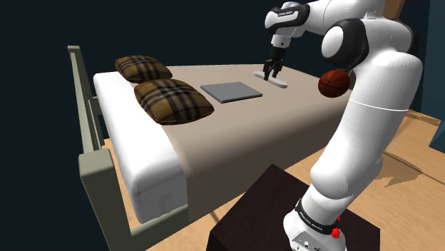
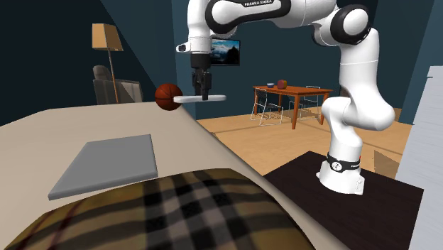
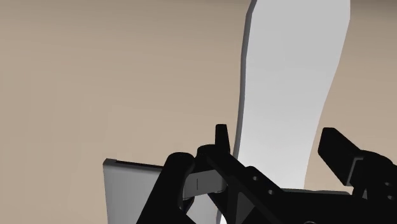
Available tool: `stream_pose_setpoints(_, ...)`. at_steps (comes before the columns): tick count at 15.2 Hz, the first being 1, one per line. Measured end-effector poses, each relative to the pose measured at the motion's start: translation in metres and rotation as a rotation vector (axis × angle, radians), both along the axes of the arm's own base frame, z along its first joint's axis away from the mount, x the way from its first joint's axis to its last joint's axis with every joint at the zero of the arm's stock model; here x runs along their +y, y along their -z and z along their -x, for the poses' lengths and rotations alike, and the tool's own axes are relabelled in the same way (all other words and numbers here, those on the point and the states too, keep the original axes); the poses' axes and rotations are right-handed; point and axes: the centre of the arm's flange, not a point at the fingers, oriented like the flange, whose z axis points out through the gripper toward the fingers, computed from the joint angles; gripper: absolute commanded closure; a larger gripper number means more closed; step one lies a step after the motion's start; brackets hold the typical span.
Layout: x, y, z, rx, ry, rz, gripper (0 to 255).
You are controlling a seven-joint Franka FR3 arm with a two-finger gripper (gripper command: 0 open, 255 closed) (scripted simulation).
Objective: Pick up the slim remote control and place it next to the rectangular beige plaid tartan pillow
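The tool [image 1: 272, 74] points straight down over the bed [image 1: 285, 121], its two black fingers closed across the width of the slim white remote [image 1: 282, 82]. It grips the remote at about mid-length. In the second exterior view the remote [image 2: 217, 97] sits level in the tool [image 2: 202, 96] and hangs well clear of the cover, with a plain gap beneath it. The wrist view shows the remote [image 3: 292, 76] running away between the fingers [image 3: 221, 139], so its long axis crosses the line between them.

I place everything else from the flat grey pad [image 1: 230, 91]. The remote and tool are just beyond the pad's far side, and a corner of the pad [image 3: 130, 184] shows beside the fingers. The two brown-tan plaid pillows lie on the opposite side of the pad, toward the headboard. The nearer pillow [image 1: 173, 101] is close to the pad and the second pillow [image 1: 142, 68] is behind it. I cannot tell which one the task means. As I judge it, the carry must cross over the pad, and there is bare cover between the pad and the nearer pillow. A reddish-brown ball [image 1: 333, 84] sits further from the pad than the tool.

The arm rises from the dark stand [image 1: 260, 210], bends high at the elbow and reaches out level over the bed, wrist turned down.
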Motion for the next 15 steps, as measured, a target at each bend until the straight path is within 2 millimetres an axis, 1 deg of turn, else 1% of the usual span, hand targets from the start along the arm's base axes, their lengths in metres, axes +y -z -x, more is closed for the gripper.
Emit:
stream_pose_setpoints(2,0.028,0.001,-0.011,0.0,0.0,0.0,255)
stream_pose_setpoints(4,0.054,0.0,-0.014,0.0,-0.001,0.0,255)
stream_pose_setpoints(8,0.105,0.0,-0.03,0.0,-0.001,0.0,255)
stream_pose_setpoints(10,0.131,0.001,-0.034,0.0,-0.001,0.0,255)
stream_pose_setpoints(12,0.151,0.001,-0.04,0.0,0.0,0.001,255)
stream_pose_setpoints(13,0.166,-0.001,-0.046,0.0,-0.001,0.001,255)
stream_pose_setpoints(14,0.179,0.003,-0.047,0.0,-0.001,0.001,255)
stream_pose_setpoints(15,0.192,0.002,-0.052,0.0,-0.001,0.0,255)
